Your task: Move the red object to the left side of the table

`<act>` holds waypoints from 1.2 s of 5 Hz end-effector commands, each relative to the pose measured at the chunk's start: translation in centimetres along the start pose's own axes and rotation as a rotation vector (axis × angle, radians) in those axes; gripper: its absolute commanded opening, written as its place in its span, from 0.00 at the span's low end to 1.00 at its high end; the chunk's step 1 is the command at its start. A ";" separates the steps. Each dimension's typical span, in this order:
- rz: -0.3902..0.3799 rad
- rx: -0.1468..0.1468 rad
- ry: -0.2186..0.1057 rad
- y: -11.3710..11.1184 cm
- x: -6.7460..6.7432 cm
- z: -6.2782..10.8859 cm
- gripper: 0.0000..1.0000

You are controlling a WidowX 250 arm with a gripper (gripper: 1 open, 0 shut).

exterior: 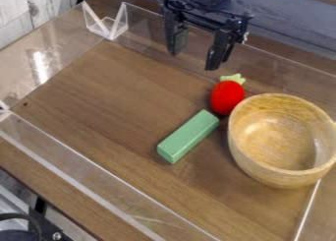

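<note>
On the far side of the brown table [98, 112], around twelve o'clock in the view, the gripper [196, 54] hangs with its fingers spread apart. Near the middle lies a green block [190, 137], slanted. Right of it, at about two o'clock, rests the red object [227, 96], its green top toward one o'clock. At three to four o'clock sits a wooden bowl [280, 141].

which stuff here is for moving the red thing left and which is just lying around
For the job:
- red strawberry-like toy
- table
- open gripper, above the toy

Just lying about:
- green block
- wooden bowl
</note>
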State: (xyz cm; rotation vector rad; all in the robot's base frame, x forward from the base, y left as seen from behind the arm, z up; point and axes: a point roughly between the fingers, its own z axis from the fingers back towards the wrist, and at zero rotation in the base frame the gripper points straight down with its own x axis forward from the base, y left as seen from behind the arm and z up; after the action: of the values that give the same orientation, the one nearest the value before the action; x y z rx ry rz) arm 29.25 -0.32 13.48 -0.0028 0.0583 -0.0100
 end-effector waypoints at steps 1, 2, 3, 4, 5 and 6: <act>-0.070 -0.004 0.002 0.2 0.5 -2.2 1.00; -0.127 -0.005 0.001 -1.1 1.2 -4.4 1.00; -0.129 -0.002 -0.008 -2.7 2.8 -6.4 1.00; -0.135 0.007 -0.026 -4.2 4.8 -7.5 1.00; -0.160 0.019 -0.059 -5.6 5.4 -6.5 1.00; -0.182 0.025 -0.078 -7.3 5.4 -5.4 1.00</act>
State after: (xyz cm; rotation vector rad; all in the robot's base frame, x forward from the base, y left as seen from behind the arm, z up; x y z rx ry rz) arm 34.00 -5.01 5.78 0.0262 0.0438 -0.1411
